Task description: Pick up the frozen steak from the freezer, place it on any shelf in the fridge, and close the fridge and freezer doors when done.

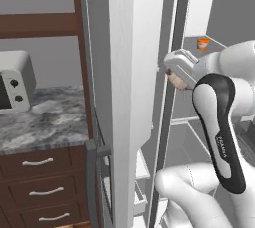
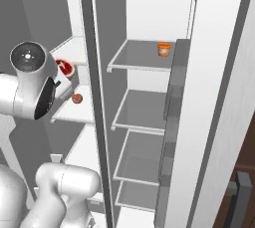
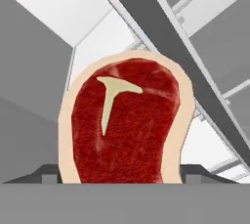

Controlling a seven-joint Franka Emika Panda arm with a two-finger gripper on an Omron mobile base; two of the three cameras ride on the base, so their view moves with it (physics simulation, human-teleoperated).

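The gripper (image 3: 119, 181) is clamped on the steak (image 3: 124, 125), its two fingers pressed against the meat's lower sides at the bottom of the hand view. That one steak, red with a pale fat rim and a T-shaped bone, stands up from the fingers in the frame's centre. In the right base view it sits at centre left (image 2: 64, 66), inside the freezer (image 2: 74, 110), beside one small red ball (image 2: 76, 98) on a white shelf. The fridge (image 2: 144, 107) shows four grey shelves; one orange cup (image 2: 164, 49) stands on the top one. Two doors stand open: the freezer door (image 1: 122, 97) and the fridge door (image 2: 209, 107).
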